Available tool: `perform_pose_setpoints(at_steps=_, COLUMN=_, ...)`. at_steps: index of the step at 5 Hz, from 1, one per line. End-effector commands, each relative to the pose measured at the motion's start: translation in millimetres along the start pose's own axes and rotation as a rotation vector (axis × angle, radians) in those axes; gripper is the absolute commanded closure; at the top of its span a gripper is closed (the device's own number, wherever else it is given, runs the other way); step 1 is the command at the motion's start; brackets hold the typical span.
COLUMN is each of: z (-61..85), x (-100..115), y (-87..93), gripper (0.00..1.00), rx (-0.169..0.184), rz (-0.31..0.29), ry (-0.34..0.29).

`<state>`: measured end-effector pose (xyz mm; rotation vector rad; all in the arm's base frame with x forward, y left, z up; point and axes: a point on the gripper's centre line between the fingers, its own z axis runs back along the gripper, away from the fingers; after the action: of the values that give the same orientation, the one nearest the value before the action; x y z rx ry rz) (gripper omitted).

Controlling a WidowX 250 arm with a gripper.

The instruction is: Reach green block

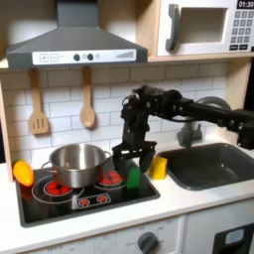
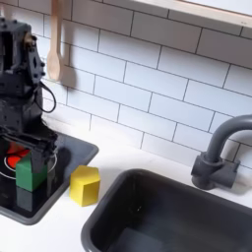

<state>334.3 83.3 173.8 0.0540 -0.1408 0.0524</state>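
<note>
Hand (image 1: pixel 133 155) hangs with fingers spread wide just above the green block (image 1: pixel 133 179); beside that block, we see the sink (image 2: pixel 167 212) clearest in the second exterior view.

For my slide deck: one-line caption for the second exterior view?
Gripper poised directly above the green block on the toy stove, yellow block beside the sink.

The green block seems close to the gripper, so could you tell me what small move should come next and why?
Probably a short descent. In both exterior views the gripper hangs open just above the green block on the stovetop, fingers roughly either side, not yet around it.
</note>
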Motion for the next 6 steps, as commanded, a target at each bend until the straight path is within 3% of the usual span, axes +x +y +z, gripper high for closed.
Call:
perform_pose_setpoints(at_steps=1, z=-7.5, x=0, y=1.3, gripper=0.0, rx=0.005, rz=-0.009, ry=0.014)
perform_pose_setpoints(at_steps=6, z=-32.2, x=4, y=-0.3, gripper=0.0, rx=-0.003, rz=-0.025, ry=0.066)
